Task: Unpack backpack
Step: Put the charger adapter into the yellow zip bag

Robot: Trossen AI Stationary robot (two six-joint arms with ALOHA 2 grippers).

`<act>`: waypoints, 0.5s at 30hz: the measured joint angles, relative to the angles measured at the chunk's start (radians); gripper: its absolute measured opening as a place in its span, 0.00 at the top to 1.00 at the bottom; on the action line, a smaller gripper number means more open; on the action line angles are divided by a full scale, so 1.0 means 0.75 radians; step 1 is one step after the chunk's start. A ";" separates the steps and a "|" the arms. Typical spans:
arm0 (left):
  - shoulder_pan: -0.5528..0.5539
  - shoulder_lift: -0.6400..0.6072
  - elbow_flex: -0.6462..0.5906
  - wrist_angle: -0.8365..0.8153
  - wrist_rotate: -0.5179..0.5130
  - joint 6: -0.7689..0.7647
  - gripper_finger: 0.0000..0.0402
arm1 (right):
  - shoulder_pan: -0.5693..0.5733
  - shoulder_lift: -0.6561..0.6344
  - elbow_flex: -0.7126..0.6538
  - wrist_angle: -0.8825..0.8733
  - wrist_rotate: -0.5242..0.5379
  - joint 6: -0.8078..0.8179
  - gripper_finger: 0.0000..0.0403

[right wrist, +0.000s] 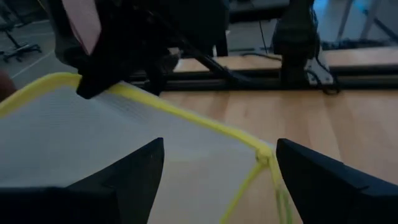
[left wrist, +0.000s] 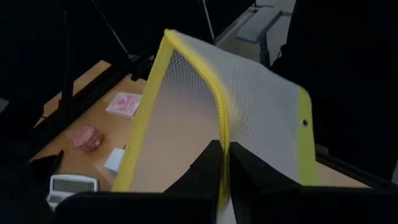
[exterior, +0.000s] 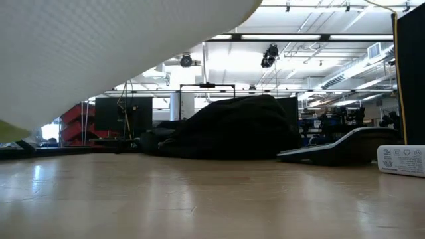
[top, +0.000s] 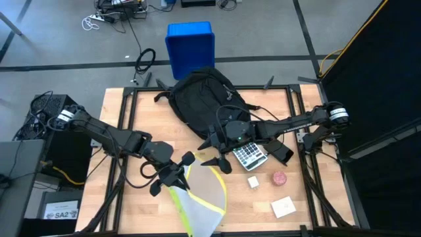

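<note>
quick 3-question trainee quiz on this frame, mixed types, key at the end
1. True or false: the left tool is shut on the translucent white mesh pouch with yellow trim.
2. What lies nearest the grey calculator? A) large black soft fabric backpack B) small white block C) pink card pack
3. Fill in: the right tool is ___ above the pouch.

Key: 1 true; 2 B; 3 open
</note>
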State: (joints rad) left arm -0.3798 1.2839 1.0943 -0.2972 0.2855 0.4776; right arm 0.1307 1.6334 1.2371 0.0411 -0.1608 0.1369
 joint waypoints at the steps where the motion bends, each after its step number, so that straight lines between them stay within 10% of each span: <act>1: 0.000 0.000 0.000 -0.001 -0.005 0.015 1.00 | 0.000 0.000 0.000 -0.022 0.000 0.007 0.27; 11: 0.029 0.000 0.000 0.052 -0.004 0.080 1.00 | -0.025 0.270 0.056 0.010 -0.028 0.022 0.24; 15: 0.026 0.000 0.000 0.041 0.002 0.030 1.00 | -0.042 0.325 0.103 0.009 -0.014 -0.048 0.41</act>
State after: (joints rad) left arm -0.3605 1.2839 1.0943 -0.2665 0.2867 0.5001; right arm 0.0993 1.8768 1.3140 0.0482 -0.1716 0.1008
